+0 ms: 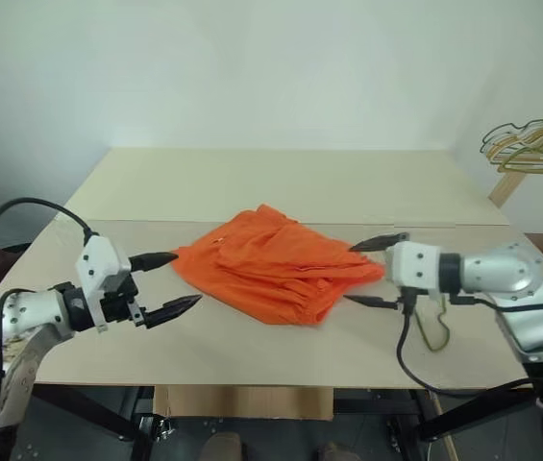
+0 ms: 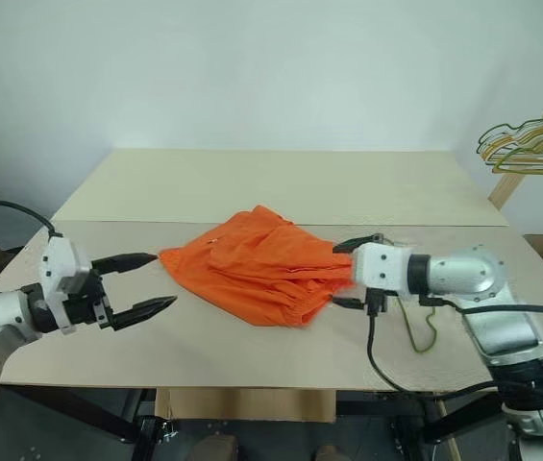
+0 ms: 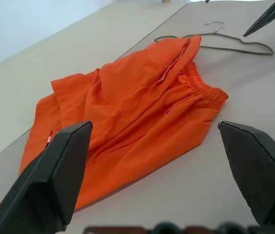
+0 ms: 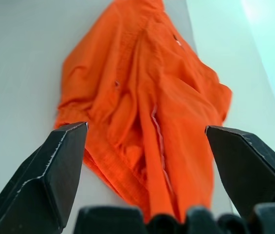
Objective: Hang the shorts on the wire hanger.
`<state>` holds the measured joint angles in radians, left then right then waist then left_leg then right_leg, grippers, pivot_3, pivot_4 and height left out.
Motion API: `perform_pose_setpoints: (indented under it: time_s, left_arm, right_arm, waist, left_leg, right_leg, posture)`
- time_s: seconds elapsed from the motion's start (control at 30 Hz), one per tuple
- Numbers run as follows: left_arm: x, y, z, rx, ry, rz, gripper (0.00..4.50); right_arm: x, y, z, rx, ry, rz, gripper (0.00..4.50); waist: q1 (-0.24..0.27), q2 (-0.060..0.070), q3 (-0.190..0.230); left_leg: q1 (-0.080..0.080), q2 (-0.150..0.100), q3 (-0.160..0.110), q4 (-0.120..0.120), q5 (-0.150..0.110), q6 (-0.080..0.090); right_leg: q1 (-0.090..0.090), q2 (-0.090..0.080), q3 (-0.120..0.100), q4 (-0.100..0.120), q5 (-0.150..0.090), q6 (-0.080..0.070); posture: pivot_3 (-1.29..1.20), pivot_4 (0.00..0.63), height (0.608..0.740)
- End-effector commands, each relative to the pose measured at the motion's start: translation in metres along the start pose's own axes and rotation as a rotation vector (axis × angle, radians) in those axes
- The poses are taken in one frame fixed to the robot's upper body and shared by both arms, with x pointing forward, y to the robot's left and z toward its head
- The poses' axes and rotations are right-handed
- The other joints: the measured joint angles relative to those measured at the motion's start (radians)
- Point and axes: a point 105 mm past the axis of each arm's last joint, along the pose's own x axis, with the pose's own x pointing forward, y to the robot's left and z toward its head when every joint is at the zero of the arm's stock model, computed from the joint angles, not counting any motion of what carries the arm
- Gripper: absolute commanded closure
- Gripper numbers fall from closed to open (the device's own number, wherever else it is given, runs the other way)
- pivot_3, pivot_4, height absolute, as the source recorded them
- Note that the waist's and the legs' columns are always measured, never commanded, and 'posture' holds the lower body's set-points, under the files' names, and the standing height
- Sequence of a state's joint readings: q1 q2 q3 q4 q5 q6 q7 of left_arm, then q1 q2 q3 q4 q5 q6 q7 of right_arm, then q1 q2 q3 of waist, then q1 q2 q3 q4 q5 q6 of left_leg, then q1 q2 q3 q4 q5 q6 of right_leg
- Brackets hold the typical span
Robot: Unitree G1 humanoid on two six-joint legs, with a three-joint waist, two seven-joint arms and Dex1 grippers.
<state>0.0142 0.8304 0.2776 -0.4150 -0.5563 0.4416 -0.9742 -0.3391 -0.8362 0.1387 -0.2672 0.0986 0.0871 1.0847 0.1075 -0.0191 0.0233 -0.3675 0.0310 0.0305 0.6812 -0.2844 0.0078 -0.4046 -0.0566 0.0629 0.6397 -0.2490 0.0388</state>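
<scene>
The shorts point(image 1: 276, 264) are seen crumpled in a heap on the table point(image 1: 281, 182), near its middle; their long axis is judged to run across the table, from one arm toward the other, with the gathered waistband turned toward the right arm. The wire hanger point(image 3: 214, 42) is laid flat on the table just beyond the waistband end of the shorts, partly hidden behind the right arm in the head views. The right gripper point(image 1: 374, 272) is held at the waistband end of the shorts, its fingers spread wide with the fabric edge between them but nothing clasped; whether the fabric is touched cannot be told. The left gripper point(image 1: 166, 282) is likewise spread and empty, held just off the opposite end of the shorts, slightly apart from the cloth. The right arm is judged the nearer to both shorts and hanger. A bunch of other hangers point(image 1: 532, 144) is seen well beyond the shorts, off the table.
</scene>
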Motion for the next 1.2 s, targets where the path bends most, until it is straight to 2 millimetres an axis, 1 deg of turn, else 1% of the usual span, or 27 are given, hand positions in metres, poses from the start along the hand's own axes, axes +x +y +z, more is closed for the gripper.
perform_pose_setpoints:
  time_s: [0.03, 0.17, 0.3, 0.37, 0.47, 0.57, 0.67, 0.77, 0.8, 0.83, 0.9, 0.93, 1.03, 1.2]
  left_arm:
    - [-0.001, 0.002, -0.004, 0.034, 0.052, -0.009, 0.00]
    - [-0.001, 0.007, -0.012, 0.050, 0.098, -0.007, 0.00]
    - [0.000, 0.009, -0.012, 0.053, 0.096, -0.004, 0.00]
    - [0.000, 0.010, -0.014, 0.054, 0.102, 0.000, 0.00]
    - [0.000, 0.009, -0.019, 0.049, 0.121, 0.001, 0.00]
    - [-0.002, 0.008, -0.023, 0.044, 0.136, 0.006, 0.00]
    - [-0.003, 0.008, -0.026, 0.042, 0.144, 0.012, 0.00]
    - [-0.002, 0.009, -0.031, 0.040, 0.162, 0.017, 0.00]
    - [-0.001, 0.010, -0.034, 0.039, 0.173, 0.023, 0.00]
    - [0.000, 0.013, -0.038, 0.043, 0.187, 0.034, 0.00]
    - [0.003, 0.019, -0.043, 0.052, 0.212, 0.057, 0.00]
    - [0.004, 0.024, -0.046, 0.067, 0.230, 0.070, 0.00]
    - [0.008, 0.041, -0.055, 0.143, 0.294, 0.107, 0.00]
    - [0.013, 0.066, -0.066, 0.286, 0.369, 0.092, 0.00]
  right_arm:
    - [0.017, 0.010, 0.008, -0.050, 0.018, -0.024, 0.03]
    - [0.039, 0.026, 0.004, -0.137, 0.060, -0.020, 0.03]
    - [0.060, 0.041, -0.001, -0.150, 0.117, 0.022, 0.03]
    - [0.069, 0.043, -0.006, -0.149, 0.154, 0.017, 0.03]
    - [0.080, 0.041, -0.015, -0.103, 0.201, -0.037, 0.03]
    - [0.085, 0.038, -0.018, -0.122, 0.212, -0.072, 0.59]
    - [0.086, 0.039, -0.020, -0.160, 0.229, -0.057, 1.62]
    - [0.087, 0.040, -0.019, -0.196, 0.223, -0.048, 2.82]
    - [0.086, 0.041, -0.017, -0.204, 0.211, -0.044, 3.07]
    - [0.086, 0.044, -0.017, -0.216, 0.200, -0.029, 3.51]
    - [0.086, 0.047, -0.018, -0.225, 0.198, -0.014, 4.22]
    - [0.085, 0.049, -0.021, -0.225, 0.203, -0.005, 4.47]
    - [0.082, 0.049, -0.025, -0.236, 0.208, -0.020, 4.47]
    - [0.069, 0.040, -0.019, -0.299, 0.120, -0.076, 4.47]
  waist:
    - [-0.006, 0.000, 0.000]
    - [-0.016, 0.000, 0.000]
    - [-0.026, 0.000, 0.000]
    - [-0.032, -0.001, 0.000]
    - [-0.039, -0.001, -0.001]
    - [-0.040, -0.001, -0.001]
    - [-0.040, -0.001, -0.001]
    - [-0.040, -0.001, -0.001]
    - [-0.040, -0.001, -0.001]
    - [-0.040, -0.001, -0.001]
    - [-0.040, -0.001, -0.001]
    - [-0.039, -0.002, -0.001]
    - [-0.037, -0.002, -0.001]
    - [-0.039, -0.002, -0.001]
  left_leg:
    - [0.000, 0.000, 0.000, 0.000, 0.000, 0.000]
    - [0.000, 0.000, 0.000, 0.000, 0.000, 0.000]
    - [0.000, 0.000, 0.000, 0.000, 0.000, 0.000]
    - [0.000, 0.000, 0.000, 0.000, 0.000, 0.000]
    - [0.000, 0.000, 0.000, 0.000, 0.000, 0.000]
    - [0.000, 0.000, 0.000, 0.000, 0.000, -0.001]
    - [0.000, 0.000, 0.000, 0.000, 0.000, -0.001]
    - [0.000, 0.000, 0.000, 0.000, 0.000, -0.001]
    - [0.000, 0.000, 0.000, 0.000, 0.000, -0.001]
    - [0.000, 0.000, 0.000, 0.000, 0.000, -0.001]
    - [0.001, 0.000, 0.000, 0.000, 0.000, -0.001]
    - [0.001, 0.000, 0.000, 0.000, 0.000, -0.001]
    - [0.001, 0.000, 0.000, 0.000, 0.000, -0.001]
    - [0.001, -0.001, 0.000, 0.000, 0.001, -0.001]
  right_leg:
    - [0.000, 0.000, 0.000, 0.000, 0.000, 0.000]
    - [0.000, 0.000, 0.000, 0.001, 0.000, 0.000]
    - [-0.001, 0.000, 0.000, 0.001, 0.000, 0.000]
    - [-0.001, 0.000, 0.000, 0.001, 0.000, 0.000]
    - [0.000, 0.000, 0.000, 0.001, 0.000, 0.000]
    - [-0.001, 0.000, 0.000, 0.001, 0.000, 0.000]
    - [-0.001, 0.000, 0.000, 0.001, 0.000, 0.000]
    - [-0.001, 0.000, 0.000, 0.001, 0.000, 0.000]
    - [-0.001, 0.000, 0.000, 0.001, 0.000, 0.000]
    - [-0.001, 0.000, 0.000, 0.001, 0.000, 0.000]
    - [0.000, 0.000, 0.000, 0.001, 0.000, 0.000]
    - [0.000, 0.000, 0.000, 0.001, 0.000, 0.000]
    - [0.000, 0.000, 0.000, 0.002, 0.000, 0.000]
    - [0.000, 0.000, 0.000, 0.001, 0.000, 0.000]
  posture:
    - [0.14, 0.000, 0.740]
    - [0.13, 0.000, 0.740]
    - [0.14, 0.000, 0.740]
    - [0.14, 0.000, 0.740]
    - [0.14, 0.000, 0.740]
    - [0.15, 0.000, 0.740]
    - [0.14, 0.000, 0.740]
    - [0.14, 0.000, 0.740]
    - [0.14, 0.000, 0.740]
    - [0.14, 0.000, 0.740]
    - [0.14, 0.000, 0.740]
    - [0.14, 0.000, 0.740]
    - [0.14, 0.000, 0.740]
    - [0.13, 0.000, 0.740]
